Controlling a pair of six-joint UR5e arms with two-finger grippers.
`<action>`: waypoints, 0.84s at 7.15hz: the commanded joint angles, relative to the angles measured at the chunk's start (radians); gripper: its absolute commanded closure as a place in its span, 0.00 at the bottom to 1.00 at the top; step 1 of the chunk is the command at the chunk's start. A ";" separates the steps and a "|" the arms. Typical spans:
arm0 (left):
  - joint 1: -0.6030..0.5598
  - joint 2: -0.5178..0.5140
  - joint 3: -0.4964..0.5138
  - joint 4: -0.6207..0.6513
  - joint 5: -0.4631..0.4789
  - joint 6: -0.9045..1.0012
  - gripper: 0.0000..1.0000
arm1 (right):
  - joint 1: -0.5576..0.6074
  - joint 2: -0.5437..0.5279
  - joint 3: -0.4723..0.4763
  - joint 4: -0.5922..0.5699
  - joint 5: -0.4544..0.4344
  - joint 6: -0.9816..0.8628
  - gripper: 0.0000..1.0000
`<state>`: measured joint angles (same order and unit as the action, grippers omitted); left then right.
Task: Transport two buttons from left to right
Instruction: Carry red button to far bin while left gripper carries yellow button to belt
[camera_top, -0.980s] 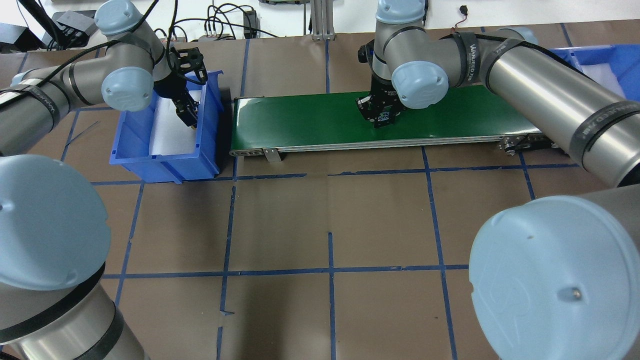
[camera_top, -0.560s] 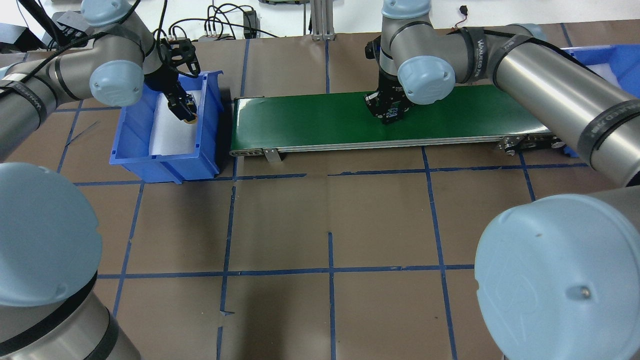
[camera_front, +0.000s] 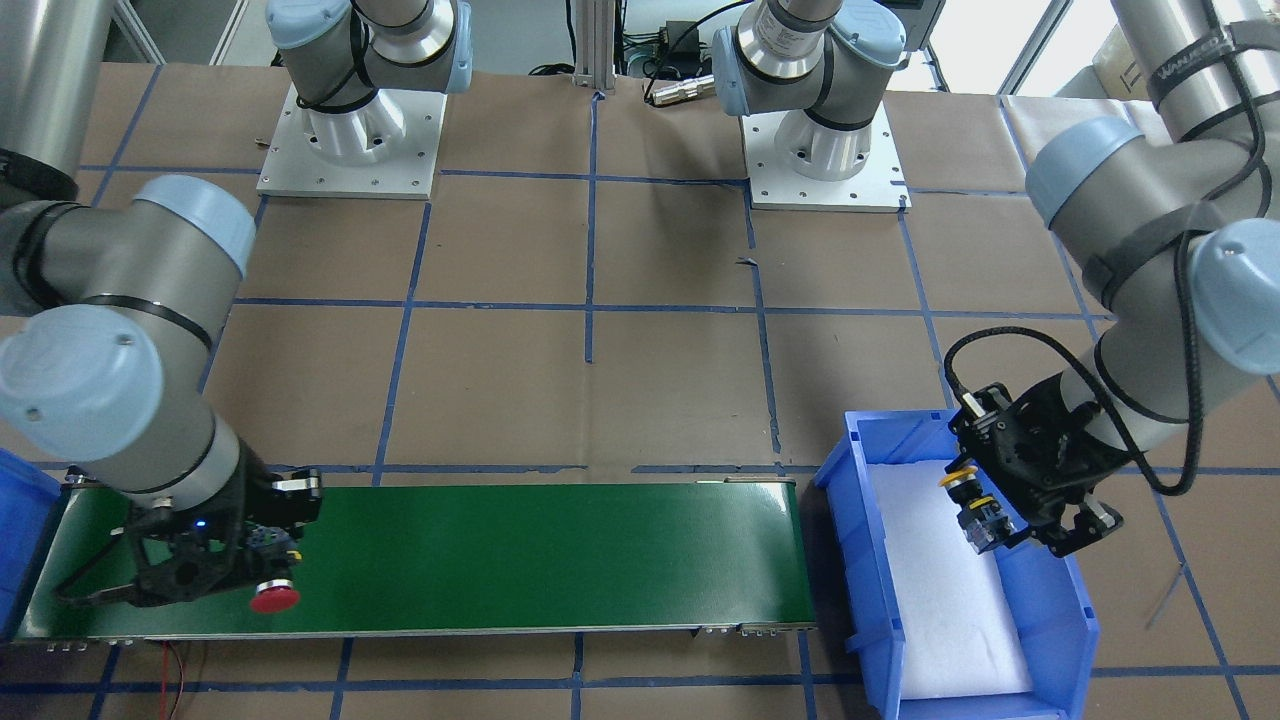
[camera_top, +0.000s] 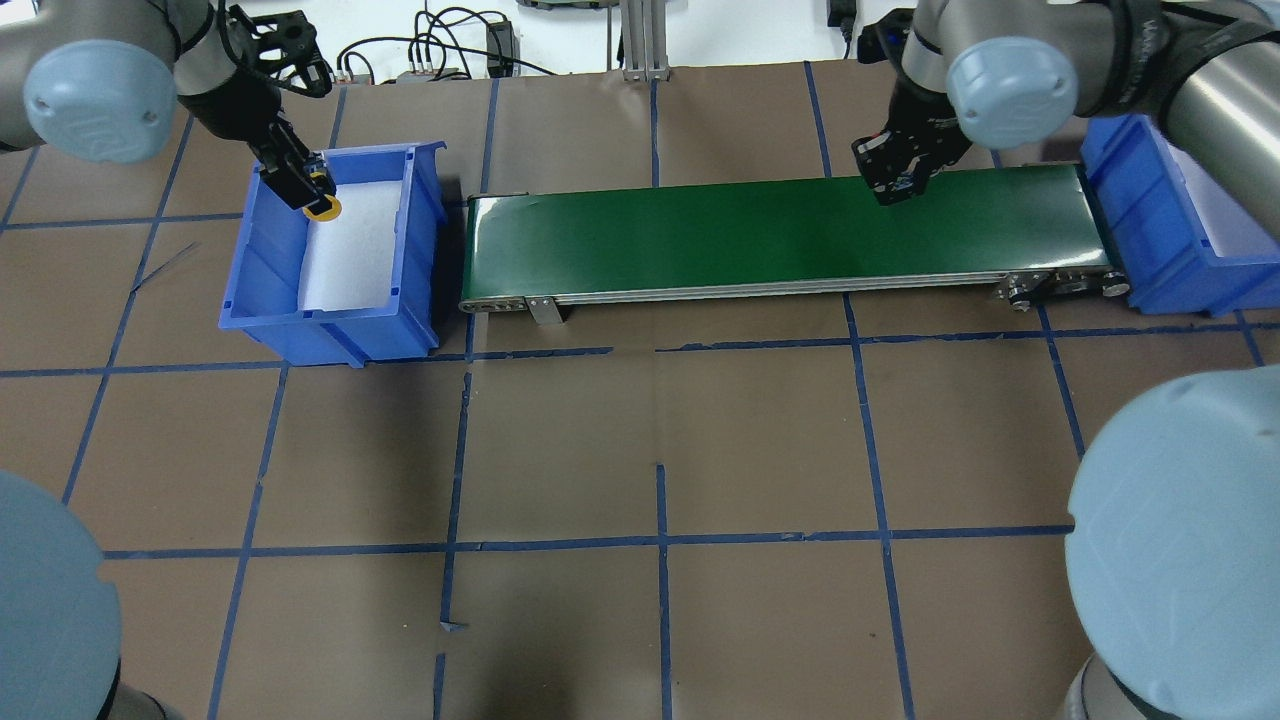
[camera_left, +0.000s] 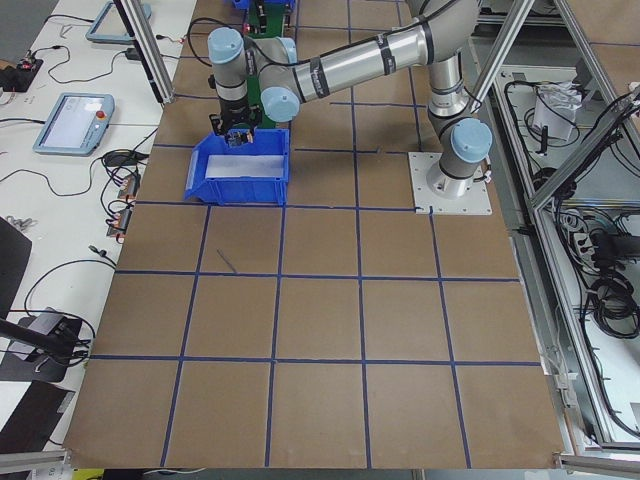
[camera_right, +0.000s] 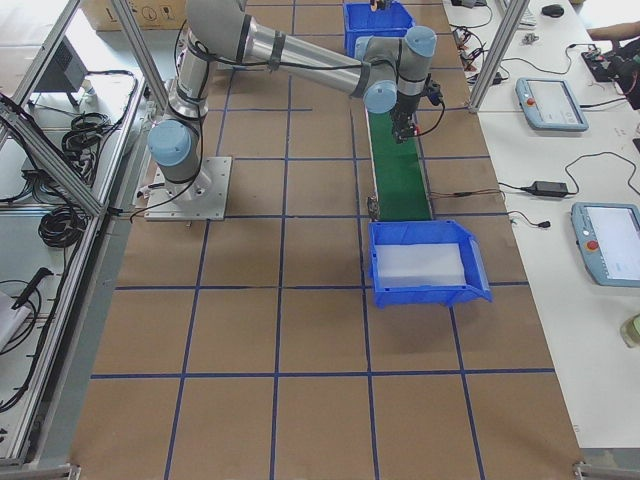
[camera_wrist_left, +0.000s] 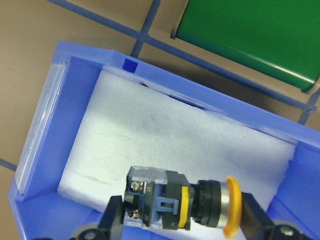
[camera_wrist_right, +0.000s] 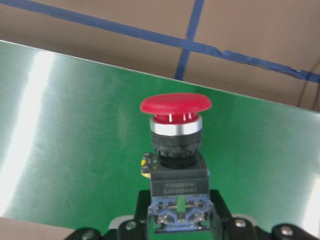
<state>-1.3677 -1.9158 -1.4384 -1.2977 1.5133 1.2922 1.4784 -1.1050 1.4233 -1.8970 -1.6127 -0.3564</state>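
Right gripper (camera_top: 891, 188), pinching the red button (camera_wrist_right: 175, 130), had moved toward the conveyor's (camera_top: 700, 235) right end; left gripper (camera_top: 297, 186) had raised its pinched yellow button (camera_wrist_left: 180, 205).

The left arm (camera_front: 1150, 250) and right arm (camera_front: 110, 300) are silver-grey tubes with round pale blue joint caps (camera_top: 100, 85). Black bands (camera_front: 1190, 60) carry white lettering. Each stands on a square white base plate (camera_front: 290, 175) edged with small screws. The left pincer (camera_front: 985, 515) and right pincer (camera_front: 262, 562) are black; a black cable (camera_front: 1000, 329) loops by the left wrist
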 joint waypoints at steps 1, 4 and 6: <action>-0.020 0.082 0.000 -0.064 -0.013 -0.158 0.30 | -0.162 -0.029 0.000 0.027 -0.003 -0.225 0.92; -0.164 0.072 0.001 -0.052 -0.019 -0.463 0.29 | -0.346 -0.030 -0.003 0.027 -0.003 -0.412 0.92; -0.189 0.006 -0.003 0.010 -0.115 -0.632 0.29 | -0.423 -0.030 -0.004 0.023 -0.013 -0.487 0.92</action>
<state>-1.5409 -1.8685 -1.4383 -1.3340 1.4522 0.7709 1.1065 -1.1342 1.4200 -1.8718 -1.6181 -0.8004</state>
